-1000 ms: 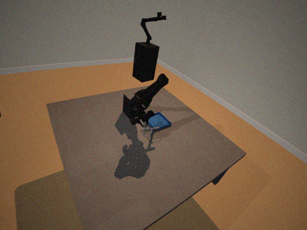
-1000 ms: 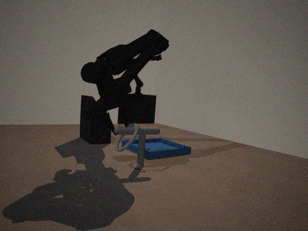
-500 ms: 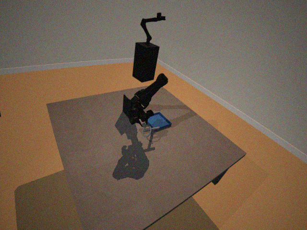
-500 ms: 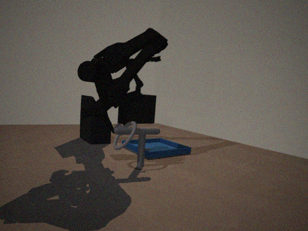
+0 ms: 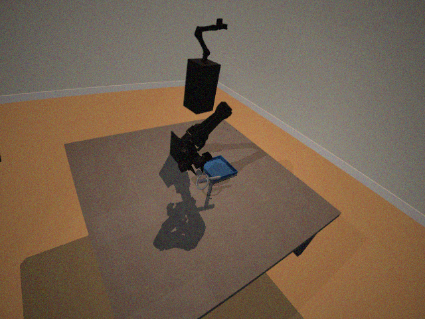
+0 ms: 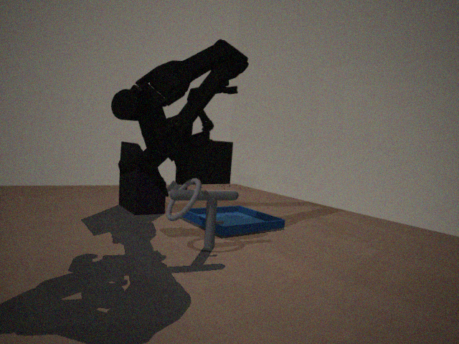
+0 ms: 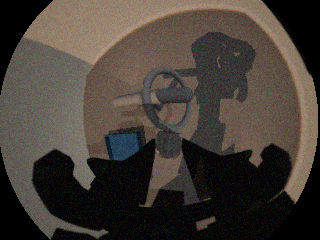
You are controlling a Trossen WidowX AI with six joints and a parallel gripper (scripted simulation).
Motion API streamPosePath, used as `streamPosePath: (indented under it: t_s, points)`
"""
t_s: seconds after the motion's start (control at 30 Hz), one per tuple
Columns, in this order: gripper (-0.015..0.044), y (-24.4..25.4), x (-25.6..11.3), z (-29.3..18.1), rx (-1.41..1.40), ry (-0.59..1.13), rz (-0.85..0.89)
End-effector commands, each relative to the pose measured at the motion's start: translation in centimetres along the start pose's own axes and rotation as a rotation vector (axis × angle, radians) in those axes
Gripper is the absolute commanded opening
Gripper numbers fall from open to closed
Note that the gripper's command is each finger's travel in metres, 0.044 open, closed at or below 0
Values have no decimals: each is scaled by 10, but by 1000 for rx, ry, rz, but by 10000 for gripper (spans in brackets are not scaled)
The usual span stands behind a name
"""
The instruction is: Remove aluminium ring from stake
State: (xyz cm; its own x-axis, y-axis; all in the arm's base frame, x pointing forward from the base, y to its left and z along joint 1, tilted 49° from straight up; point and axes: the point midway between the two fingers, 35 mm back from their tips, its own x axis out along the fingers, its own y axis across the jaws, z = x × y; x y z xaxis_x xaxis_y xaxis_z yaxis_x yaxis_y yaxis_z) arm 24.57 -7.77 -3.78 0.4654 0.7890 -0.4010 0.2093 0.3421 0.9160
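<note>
On the stake's cross-bar (image 5: 215, 178) (image 6: 226, 195) (image 7: 176, 95): aluminium ring (image 5: 196, 185) (image 6: 197, 185) (image 7: 146, 95), tilted, encircling one arm.
Jaws (image 5: 196, 171) (image 6: 166, 189): partly open, clamped on its tab (image 7: 168, 145).
Blue tray (image 5: 219, 167) (image 6: 255, 231) (image 7: 124, 145): near the stake, on the worktop (image 5: 260, 219) (image 6: 333, 281).

The aluminium ring (image 6: 197, 185) is seen tilted around the left arm of the stake's cross-bar (image 6: 226, 195); the blue tray (image 6: 259, 226) is set beyond, to the right.
</note>
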Motion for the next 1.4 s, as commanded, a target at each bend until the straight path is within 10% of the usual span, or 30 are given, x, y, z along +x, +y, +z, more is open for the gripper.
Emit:
streamPosePath:
  t_s: [0.0, 1.37]
  points:
    - [0, -3, -5, 3, -8, -8, -3]
    - [0, -20, -15, 5, -8, -8, -5]
